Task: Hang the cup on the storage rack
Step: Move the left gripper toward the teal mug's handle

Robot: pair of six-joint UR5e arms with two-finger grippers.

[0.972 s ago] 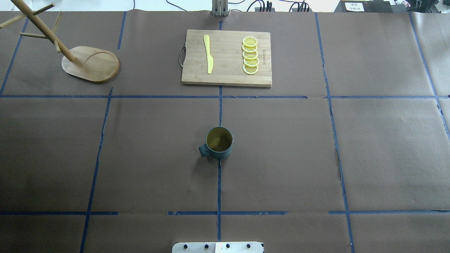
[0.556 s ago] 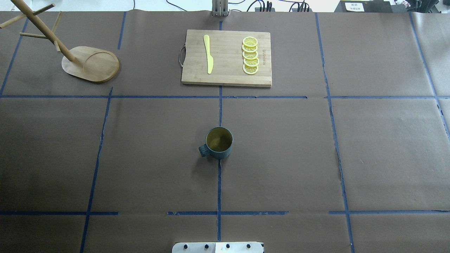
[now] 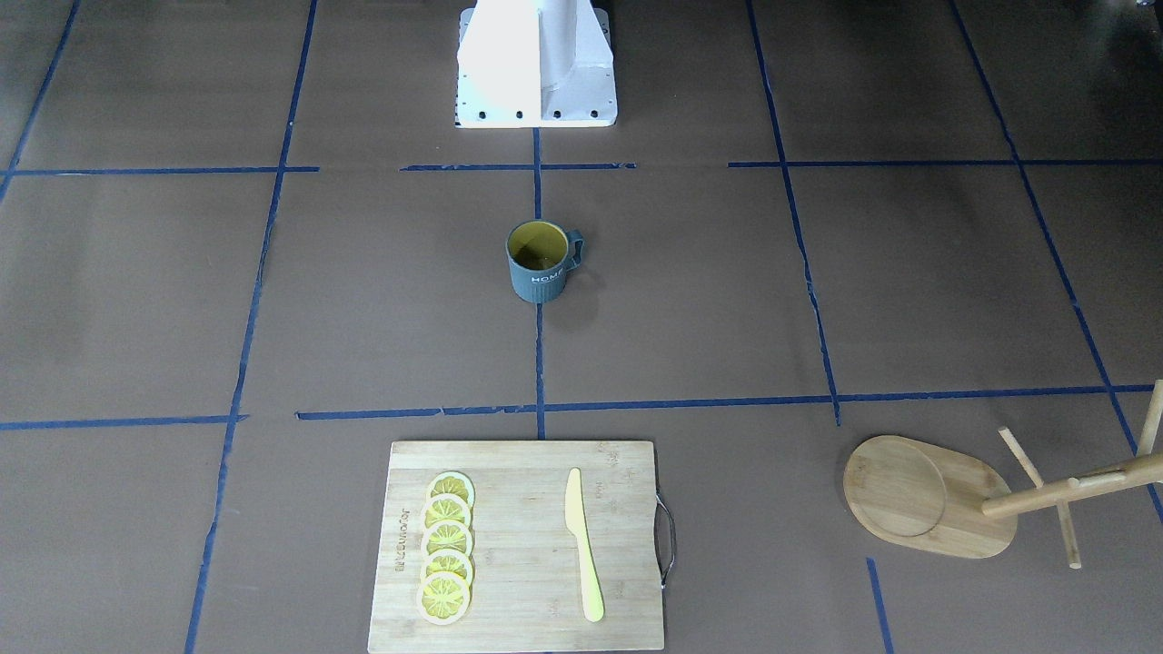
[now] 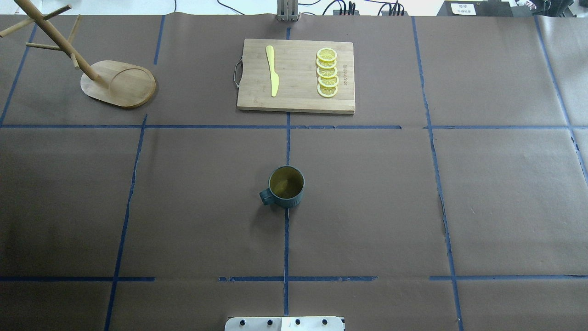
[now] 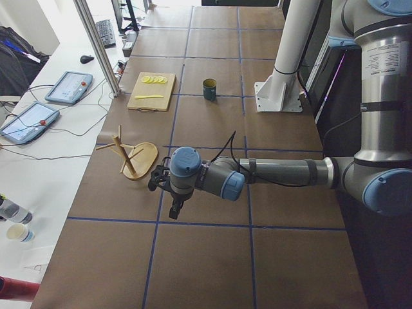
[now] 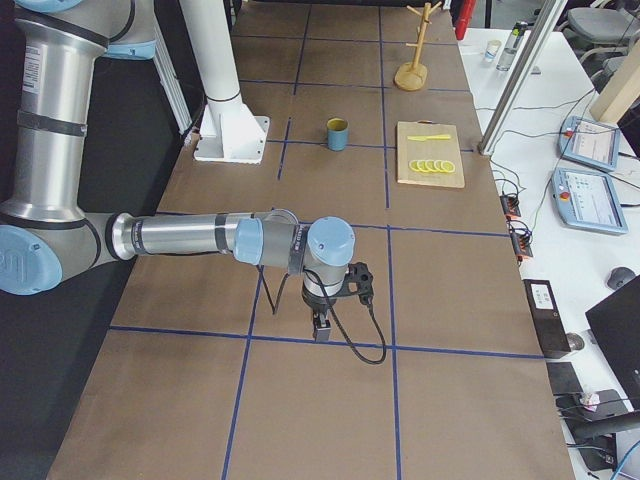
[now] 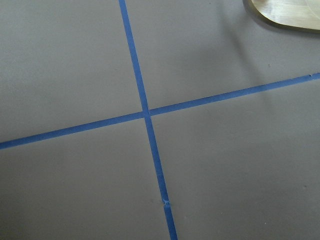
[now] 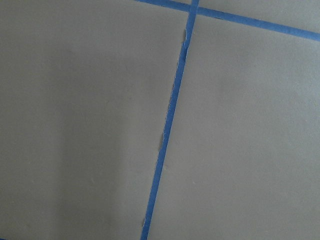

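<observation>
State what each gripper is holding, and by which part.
Nothing: the cup stands untouched on the table, far from the left gripper and right gripper.

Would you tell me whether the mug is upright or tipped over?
Upright: the mug stands on its base, open mouth facing up, yellow inside showing.

At frame centre stands the dark blue-grey ribbed mug (image 4: 285, 187); rectangular wooden cutting board (image 4: 298, 73) above it; light bamboo mug tree (image 4: 124, 85) upper left.
</observation>
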